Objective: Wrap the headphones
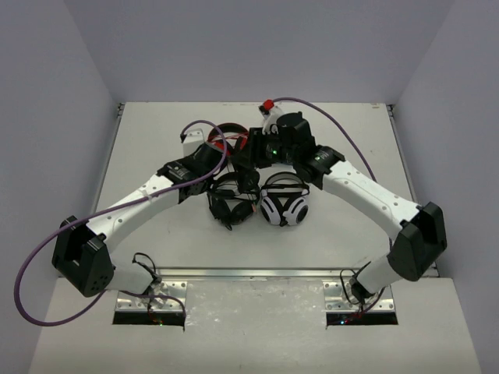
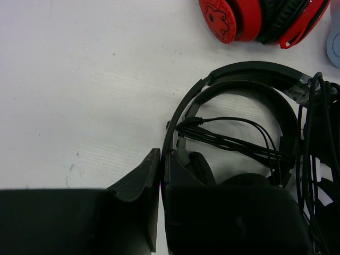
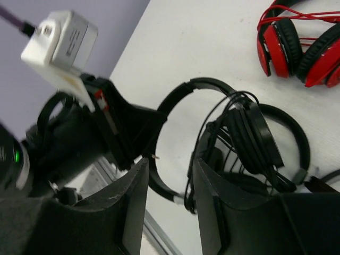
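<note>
Top cam: headphones (image 1: 232, 201) lying mid-surface (image 1: 156, 140), 2 arms crowding over them. Left wrist: left fingers (image 2: 161, 159) seemingly pinching the headband (image 2: 212, 76) end, gap a slit — band arching up-right, cable (image 2: 234, 141) strung across. Right wrist: right fingers (image 3: 170, 170) gaping, gripping nothing, band's lower arc passing betw. them.

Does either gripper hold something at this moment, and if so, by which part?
The left gripper holds the black headphones by the headband. The left gripper is shut on the band; the right gripper is open, a black headband seen in its gap, unclamped.
</note>
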Motion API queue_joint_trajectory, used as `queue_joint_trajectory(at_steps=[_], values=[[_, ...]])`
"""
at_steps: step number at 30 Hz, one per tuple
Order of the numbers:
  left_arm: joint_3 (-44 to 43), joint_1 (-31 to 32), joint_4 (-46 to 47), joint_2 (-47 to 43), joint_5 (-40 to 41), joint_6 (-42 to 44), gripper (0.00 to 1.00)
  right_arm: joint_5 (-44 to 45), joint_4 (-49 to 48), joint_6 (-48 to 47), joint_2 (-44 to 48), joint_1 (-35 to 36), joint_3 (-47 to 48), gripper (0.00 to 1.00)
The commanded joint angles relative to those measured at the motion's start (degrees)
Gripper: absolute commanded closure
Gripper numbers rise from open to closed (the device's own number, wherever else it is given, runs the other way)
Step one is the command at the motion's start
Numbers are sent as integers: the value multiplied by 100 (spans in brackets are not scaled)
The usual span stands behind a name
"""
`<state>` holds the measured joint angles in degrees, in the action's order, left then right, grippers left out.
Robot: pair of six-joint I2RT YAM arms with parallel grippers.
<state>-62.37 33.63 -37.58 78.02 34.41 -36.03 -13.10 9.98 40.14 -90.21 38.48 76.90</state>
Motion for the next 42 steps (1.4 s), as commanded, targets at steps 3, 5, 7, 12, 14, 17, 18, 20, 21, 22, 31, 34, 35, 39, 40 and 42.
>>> queue_joint_trajectory(at_steps=[3, 5, 7, 12, 14, 17, 18, 20, 21, 22, 31, 34, 35, 39, 40, 42], values=[[-346, -146, 129, -50, 48, -36, 100, 124, -751, -1375, 1084, 195, -858, 54], [-433, -155, 85, -41, 30, -53, 100, -16, -1093, -1683, 1427, 247, -1124, 46], [-547, -163, 6, -24, 39, -88, 100, -35, -1017, -2061, 1498, 571, -1178, 43], [-899, -155, -319, 99, 153, -342, 100, 939, -488, -3608, 1191, 1634, -801, 50], [-1084, -155, -468, 161, 118, -370, 100, 1360, -470, -4090, 998, 1846, -730, 52], [-1242, -155, -645, 196, 4, -431, 100, 1967, -444, -4636, 743, 2225, -501, 54], [-1260, -163, -654, 196, -31, -466, 100, 2030, -453, -4690, 603, 2321, -397, 55], [-1322, -163, -742, 196, -92, -510, 100, 2092, -540, -4787, 497, 2357, -360, 56], [-1339, -155, -768, 196, -180, -528, 100, 2162, -576, -4822, 426, 2383, -343, 58], [-1391, -155, -838, 196, -215, -563, 100, 2224, -698, -4857, 391, 2392, -351, 59], [-1497, -163, -962, 82, -541, -616, 100, 2743, -1314, -5157, 312, 2392, -615, 66], [-1524, -163, -926, 73, -664, -624, 100, 2699, -1428, -5131, 407, 2392, -755, 66], [-1524, -155, -918, 82, -664, -624, 100, 2682, -1481, -5087, 486, 2392, -921, 66], [-1611, -181, -970, 196, -463, -572, 100, 2532, -1981, -4841, 1145, 2392, -1484, 52], [-1603, -198, -970, 231, -392, -580, 100, 2549, -1991, -4805, 1260, 2392, -1572, 50], [-1577, -234, -900, 231, -330, -572, 100, 2611, -1974, -4805, 1532, 2392, -1652, 48]])
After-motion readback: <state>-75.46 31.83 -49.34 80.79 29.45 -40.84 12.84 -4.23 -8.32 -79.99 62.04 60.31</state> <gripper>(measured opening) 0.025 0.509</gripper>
